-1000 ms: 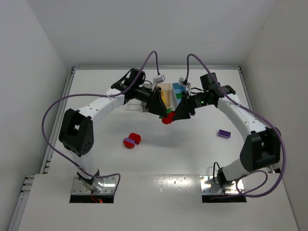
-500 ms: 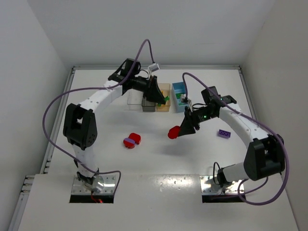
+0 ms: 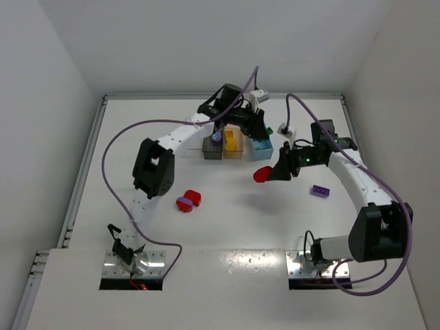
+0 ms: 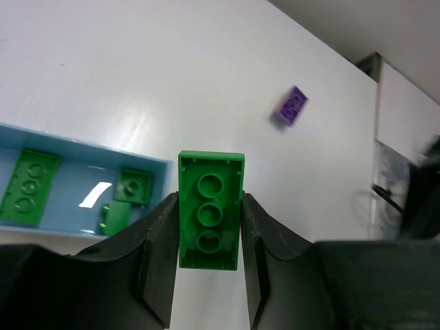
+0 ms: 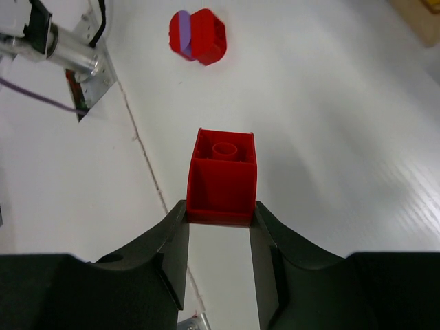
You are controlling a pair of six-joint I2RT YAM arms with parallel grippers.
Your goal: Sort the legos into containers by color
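The left gripper (image 4: 208, 201) clamps a green brick (image 4: 210, 172), its long axis crosswise to the blue bin (image 4: 69, 172), just past that bin's short end, so the drop likely needs a short shift over the bin, while the right gripper (image 5: 218, 206) pinches a red brick (image 5: 221, 172) off the bin's near side.

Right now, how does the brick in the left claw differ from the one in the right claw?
The green brick in the left claw is long, with three sockets showing; the red brick in the right claw is squarer, with one. The green brick hangs beside the light blue bin; the red brick hangs over bare table. Both are clamped between claw fingers, undersides showing.
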